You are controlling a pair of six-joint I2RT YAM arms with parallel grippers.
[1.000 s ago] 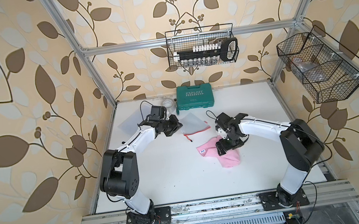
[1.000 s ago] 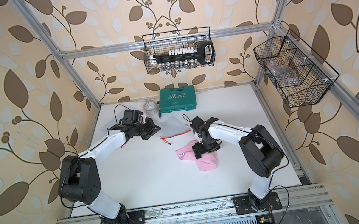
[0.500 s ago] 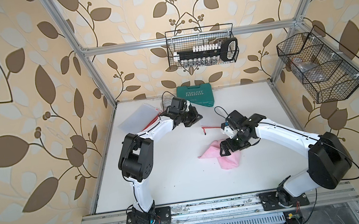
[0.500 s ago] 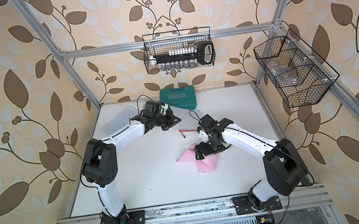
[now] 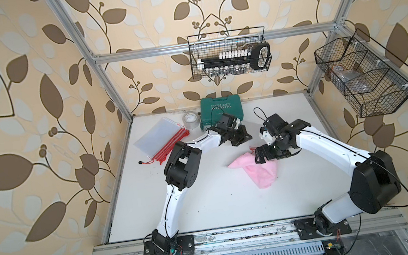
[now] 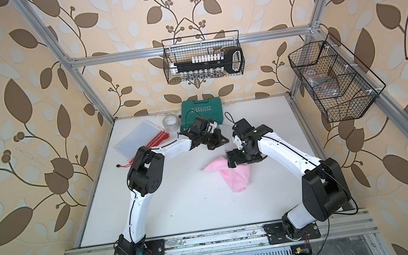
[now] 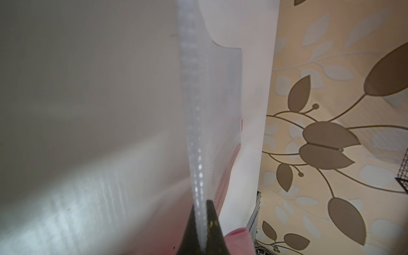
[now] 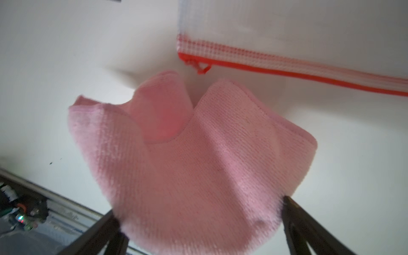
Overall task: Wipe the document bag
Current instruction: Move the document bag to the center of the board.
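Pink cloth (image 8: 187, 143) fills the gap between the right gripper's (image 8: 199, 212) wide-spread jaws, unclamped; closing on a thick fold first should give firmer strokes. The left gripper (image 7: 202, 223) pinches the mesh document bag (image 7: 212, 110) by its edge, near the cloth. Counted: one back basket (image 5: 193, 53), one side basket (image 5: 385, 103), one green case (image 5: 220, 109), one spare-bag stack (image 5: 160, 137), one tape roll (image 5: 191, 120).

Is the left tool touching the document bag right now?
Touching. The left wrist view shows the left tool shut on the document bag, pinching its mesh edge.
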